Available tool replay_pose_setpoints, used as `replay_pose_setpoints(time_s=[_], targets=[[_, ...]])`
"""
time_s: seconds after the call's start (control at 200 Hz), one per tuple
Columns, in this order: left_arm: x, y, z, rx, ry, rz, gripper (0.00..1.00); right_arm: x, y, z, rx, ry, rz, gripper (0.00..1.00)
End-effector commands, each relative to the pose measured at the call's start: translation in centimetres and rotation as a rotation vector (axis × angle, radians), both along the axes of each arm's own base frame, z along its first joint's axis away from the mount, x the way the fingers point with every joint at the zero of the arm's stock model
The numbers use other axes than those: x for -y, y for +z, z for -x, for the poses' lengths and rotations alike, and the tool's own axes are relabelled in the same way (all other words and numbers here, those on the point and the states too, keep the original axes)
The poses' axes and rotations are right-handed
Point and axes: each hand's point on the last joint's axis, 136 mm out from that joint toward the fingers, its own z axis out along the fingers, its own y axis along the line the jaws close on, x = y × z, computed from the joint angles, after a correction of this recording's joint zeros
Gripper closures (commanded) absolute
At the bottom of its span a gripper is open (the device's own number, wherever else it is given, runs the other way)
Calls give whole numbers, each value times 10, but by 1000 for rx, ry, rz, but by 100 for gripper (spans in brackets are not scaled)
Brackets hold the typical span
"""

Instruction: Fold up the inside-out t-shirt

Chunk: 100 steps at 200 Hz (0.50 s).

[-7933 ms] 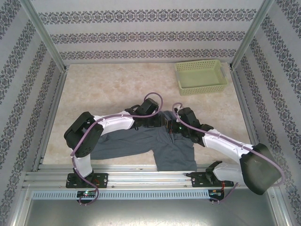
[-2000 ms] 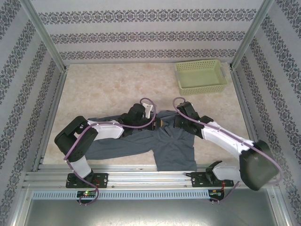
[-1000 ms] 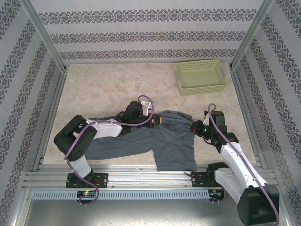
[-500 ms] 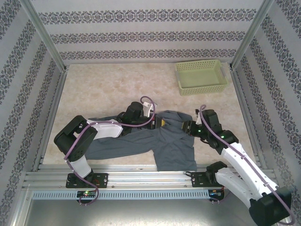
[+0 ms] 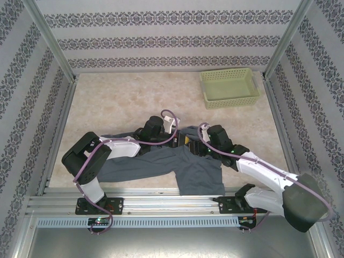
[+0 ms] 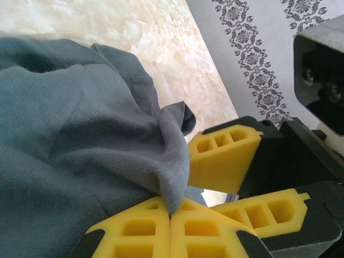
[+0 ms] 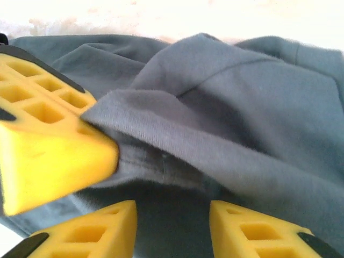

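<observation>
The inside-out t-shirt [image 5: 161,165] lies spread on the near half of the counter [image 5: 123,102], slate blue-grey, with its near edge reaching the rail by the arm bases. Both arms reach in over its far edge, about mid-counter, and meet there.

The left gripper [image 6: 170,213] is closed tight on a raised fold of the t-shirt. In the left wrist view its two yellow fingers [image 6: 140,231] press together at the bottom with a peak of cloth pinched between them, and the cloth curls over at its tip.

Just beside it is the right gripper [image 7: 172,217], its yellow fingers [image 7: 97,231] set well apart (a wide gap, with cloth showing through it) and gripping nothing. In the right wrist view a hemmed edge of the t-shirt runs across above those open fingers, and the left gripper's yellow block sits at the left against that cloth. Whether the right fingers touch the cloth I cannot tell.

A light green basket [image 5: 228,87] stands well apart at the far right of the counter.
</observation>
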Motion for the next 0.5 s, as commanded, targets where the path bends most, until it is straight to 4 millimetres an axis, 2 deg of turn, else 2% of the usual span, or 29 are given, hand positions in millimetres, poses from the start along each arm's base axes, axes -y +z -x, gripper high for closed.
replay_pose_setpoints(time_s=[0.0,0.065,0.225,0.495], targets=[[8,26,6,69,-41,65,100,-2,8,-19,116,25,19,56],[8,27,7,72,-41,66,100,-3,4,-20,120,43,25,53],[7,28,8,77,-45,70,100,-7,0,-22,124,93,6,53],[6,37,10,91,-51,92,100,-22,1,-19,135,176,-25,65]])
